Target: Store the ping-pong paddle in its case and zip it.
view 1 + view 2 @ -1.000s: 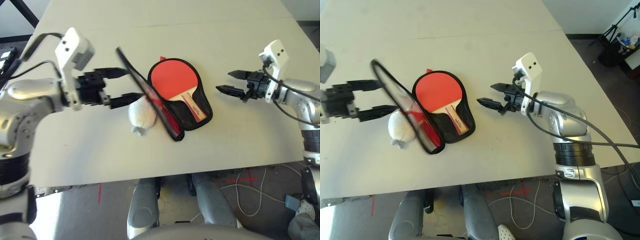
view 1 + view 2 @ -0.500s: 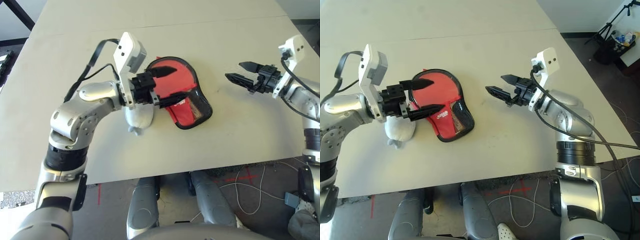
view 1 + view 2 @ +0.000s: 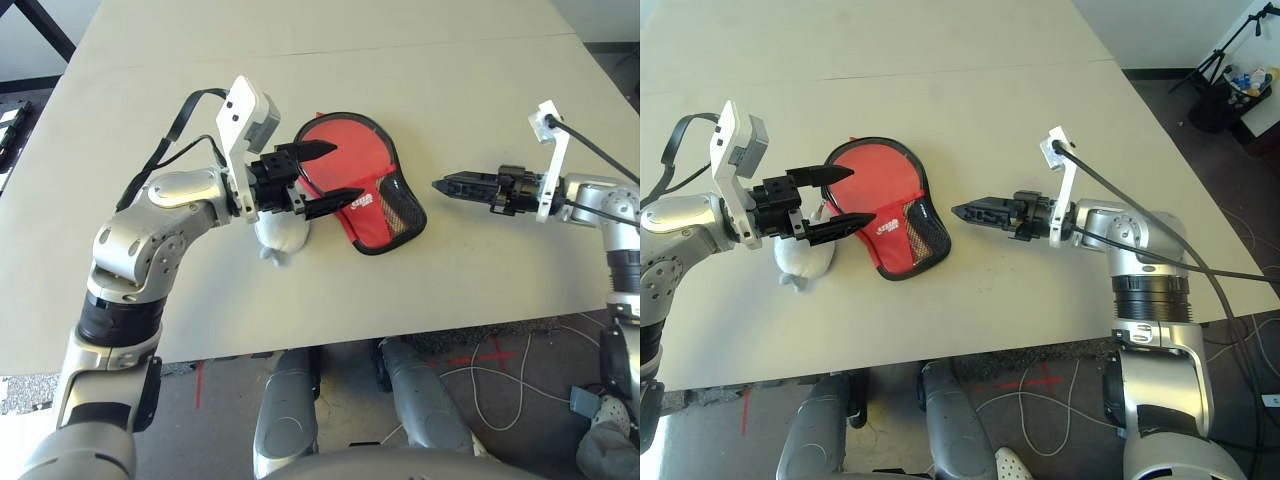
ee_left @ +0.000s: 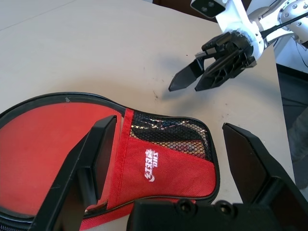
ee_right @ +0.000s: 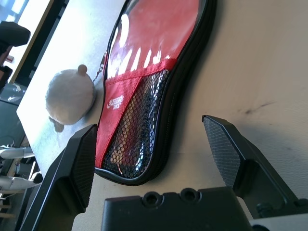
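Bench [image 3: 420, 60]: pale beige surface spanning most of the frame, with a faint seam running across its upper part and a few small dark scuffs. White cloth lump [image 3: 281, 234]: rounded, soft-looking, with a small knob at its lower end, lying on the bench left of centre. Floor, lower edge of frame: grey, marked with red tape crosses [image 3: 487, 357], a loose white cable [image 3: 505, 385] curling at lower right, and a small blue-grey object [image 3: 583, 402] near the right corner. Black stand leg [image 3: 38, 28]: upper left corner. Tripod and clutter [image 3: 1238, 60]: upper right, beyond the bench.
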You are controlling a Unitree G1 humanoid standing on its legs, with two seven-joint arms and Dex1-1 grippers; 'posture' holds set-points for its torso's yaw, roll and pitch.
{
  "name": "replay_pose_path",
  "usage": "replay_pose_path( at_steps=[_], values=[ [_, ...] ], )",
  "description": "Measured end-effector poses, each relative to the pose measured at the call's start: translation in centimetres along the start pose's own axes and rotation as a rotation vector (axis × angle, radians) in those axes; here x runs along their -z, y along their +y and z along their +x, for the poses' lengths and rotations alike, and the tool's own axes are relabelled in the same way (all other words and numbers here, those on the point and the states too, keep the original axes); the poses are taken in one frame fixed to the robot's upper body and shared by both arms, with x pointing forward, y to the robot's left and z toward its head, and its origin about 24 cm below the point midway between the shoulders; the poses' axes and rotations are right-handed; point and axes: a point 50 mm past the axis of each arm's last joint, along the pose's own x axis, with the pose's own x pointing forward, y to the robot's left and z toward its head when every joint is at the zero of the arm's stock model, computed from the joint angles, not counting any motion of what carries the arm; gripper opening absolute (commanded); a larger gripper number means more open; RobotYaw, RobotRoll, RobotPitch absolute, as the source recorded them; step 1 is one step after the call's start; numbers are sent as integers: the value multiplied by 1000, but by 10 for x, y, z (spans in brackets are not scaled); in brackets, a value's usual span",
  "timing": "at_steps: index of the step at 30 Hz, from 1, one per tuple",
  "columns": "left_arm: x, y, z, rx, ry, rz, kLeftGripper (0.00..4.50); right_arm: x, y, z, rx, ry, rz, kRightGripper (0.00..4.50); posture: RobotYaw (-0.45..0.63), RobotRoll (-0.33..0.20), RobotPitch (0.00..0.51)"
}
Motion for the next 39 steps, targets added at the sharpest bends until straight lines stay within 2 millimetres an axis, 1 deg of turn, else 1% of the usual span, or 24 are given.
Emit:
replay_pose_path(
  at_steps=[4,8,17,25,29,32,39],
  values=[
    [0,0,0,-1,5,-2,4500,8,-2,13,6,18,24,4477,-6,0,285],
    [0,0,-1,-1,9,-3,4500,13,-3,22,10,27,35,4477,-5,0,285],
    [0,0,-1,-1,13,-4,4500,11,0,42,-17,3,46,4477,-9,0,284],
    [0,0,-1,0,15,-5,4500,10,2,54,-37,-7,57,4477,-14,0,288],
    [0,0,0,1,17,-6,4500,10,3,57,-41,-6,59,4477,-17,0,290],
    [1,0,0,4,18,-6,4500,11,4,60,-44,4,67,3939,-17,0,290],
    [1,0,0,8,18,-6,4500,18,4,60,-26,68,108,1744,-19,0,291]
  ],
)
